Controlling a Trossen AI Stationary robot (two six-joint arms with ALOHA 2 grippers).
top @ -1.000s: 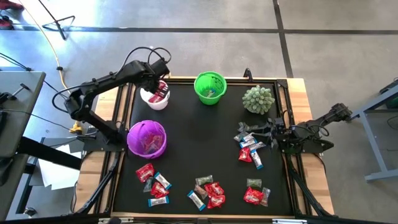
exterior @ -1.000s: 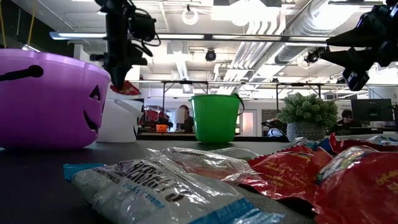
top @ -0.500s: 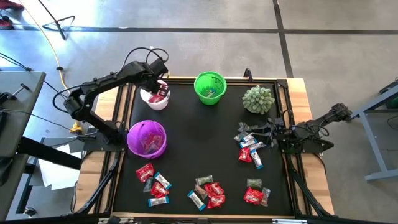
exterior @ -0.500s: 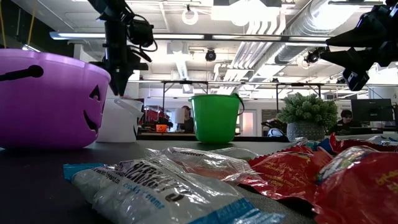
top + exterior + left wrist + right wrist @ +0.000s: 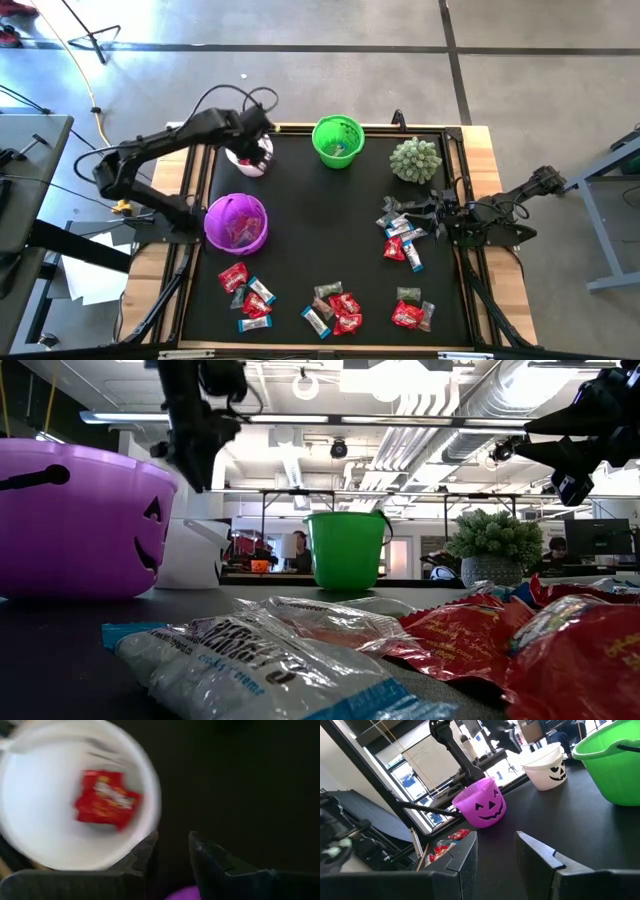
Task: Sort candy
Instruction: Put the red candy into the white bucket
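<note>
Wrapped candy lies on the black mat in several heaps: near left point(image 5: 247, 293), near middle point(image 5: 335, 308), near right point(image 5: 412, 310) and at the right point(image 5: 402, 235). My left gripper point(image 5: 255, 137) point(image 5: 172, 845) hangs open above the near rim of the white cup point(image 5: 250, 160) point(image 5: 150, 795) and holds nothing. One red candy point(image 5: 106, 806) lies on the cup's bottom. My right gripper point(image 5: 432, 212) point(image 5: 495, 845) waits open, above the mat beside the right heap. The purple cup point(image 5: 236, 222) and the green cup point(image 5: 337, 140) stand upright on the mat.
A spiky pale-green ball point(image 5: 415, 158) in a pot stands at the far right of the mat. Bare mat lies in the middle, between the cups and the heaps. Wooden table edges frame the mat. People sit in the room behind the table.
My left gripper held a red candy over the white cup a second ago. It has let go, and the candy has dropped into the cup. The gripper has since risen a little above the cup. The right arm has kept still.
</note>
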